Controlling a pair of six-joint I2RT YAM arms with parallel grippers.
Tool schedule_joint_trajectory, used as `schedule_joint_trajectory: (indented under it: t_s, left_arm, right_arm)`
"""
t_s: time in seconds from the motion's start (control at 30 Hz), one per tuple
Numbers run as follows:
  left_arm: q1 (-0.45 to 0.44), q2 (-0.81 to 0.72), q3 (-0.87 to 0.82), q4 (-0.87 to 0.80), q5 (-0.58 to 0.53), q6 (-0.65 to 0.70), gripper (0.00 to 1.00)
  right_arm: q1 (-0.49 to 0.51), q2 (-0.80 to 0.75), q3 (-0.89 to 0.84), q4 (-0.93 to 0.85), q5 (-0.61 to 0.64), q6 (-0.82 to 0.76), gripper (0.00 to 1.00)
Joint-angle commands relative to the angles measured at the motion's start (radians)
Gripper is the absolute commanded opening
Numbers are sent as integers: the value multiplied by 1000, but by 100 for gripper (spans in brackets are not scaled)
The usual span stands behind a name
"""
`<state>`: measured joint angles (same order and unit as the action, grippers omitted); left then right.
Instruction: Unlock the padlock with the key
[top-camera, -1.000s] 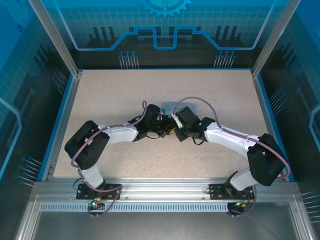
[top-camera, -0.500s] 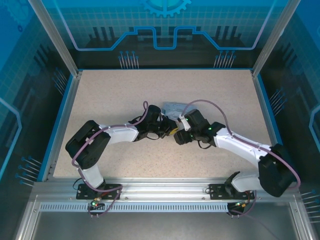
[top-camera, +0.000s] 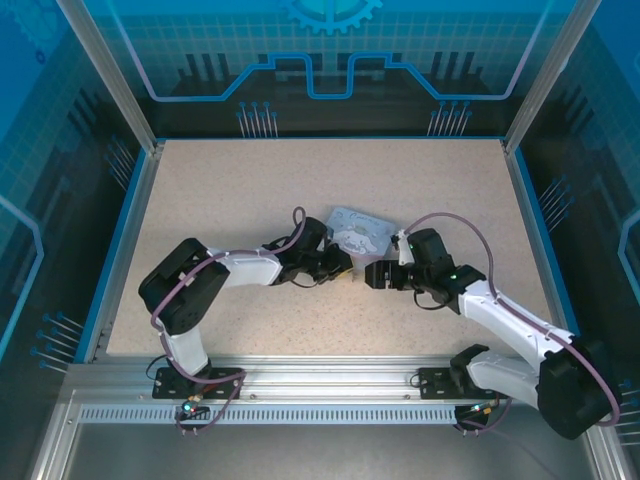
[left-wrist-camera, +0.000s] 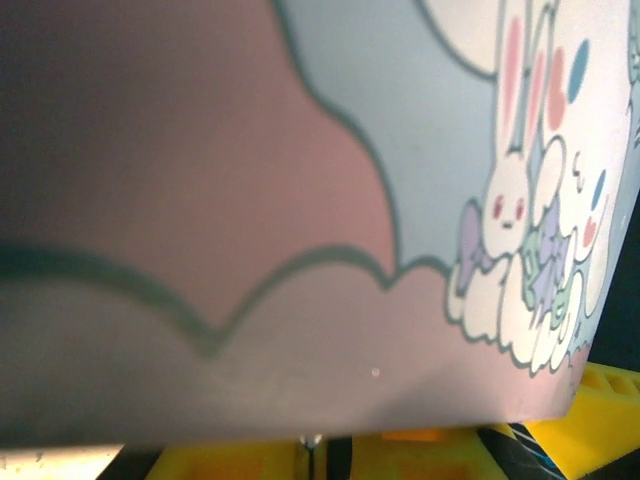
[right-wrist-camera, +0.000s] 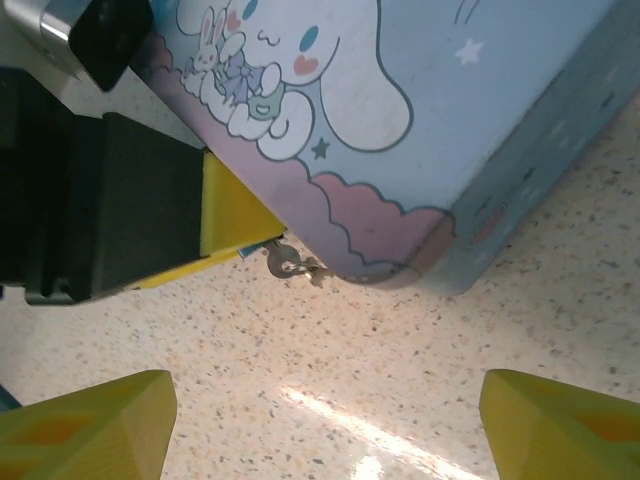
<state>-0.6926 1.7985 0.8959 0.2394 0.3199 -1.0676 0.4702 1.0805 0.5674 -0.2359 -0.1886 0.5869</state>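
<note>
In the right wrist view the small grey key (right-wrist-camera: 284, 261) sticks out from under the left gripper's yellow finger (right-wrist-camera: 232, 215), its round bow free over the table beside the tin's corner. A teal sliver of the padlock (right-wrist-camera: 244, 252) peeks out at that finger's lower edge; the rest of it is hidden. My left gripper (top-camera: 340, 266) lies against the tin, fingers (left-wrist-camera: 230, 460) close together with a metal glint between them. My right gripper (top-camera: 370, 276) sits just to its right, open (right-wrist-camera: 320, 420), with only bare table between its fingertips.
The pale blue cartoon-printed tin box (top-camera: 358, 230) lies just behind both grippers, its printed lid (left-wrist-camera: 300, 200) pressed close to the left wrist camera and its rounded corner (right-wrist-camera: 440, 240) near the key. Speckled table (top-camera: 250, 190) spreads all around, inside a blue-edged frame.
My right gripper has pulled back to the right, away from the left gripper, and its arm has stretched out. The tin now shows more from above. The left gripper shifted slightly.
</note>
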Motion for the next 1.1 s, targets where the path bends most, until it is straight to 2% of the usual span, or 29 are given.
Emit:
schedule_joint_trajectory:
  t_s: [0.0,0.17,0.23,0.33,0.5,0.73,1.07]
  left_arm:
    - [-12,16,-7,-55,6,36,16]
    - [-16,-5,-25,-64,-12,49,31]
    - [-15,-21,-38,-65,-19,52,43]
    - [-16,-49,-61,-65,-31,60,56]
    - [-16,-115,-112,-53,-47,53,70]
    - [-2,-242,-168,-82,-85,49,82]
    - [49,-348,-171,-148,-115,100,88]
  right_arm:
    - [-10,-5,-37,93,-58,124,81]
    - [-10,22,-65,150,-62,185,82]
    - [-9,38,-66,164,-66,204,82]
    - [-7,60,-66,183,-78,224,83]
    - [4,65,-68,210,-85,258,84]
    - [32,111,-63,251,-91,307,84]
    - [20,186,3,243,-49,293,84]
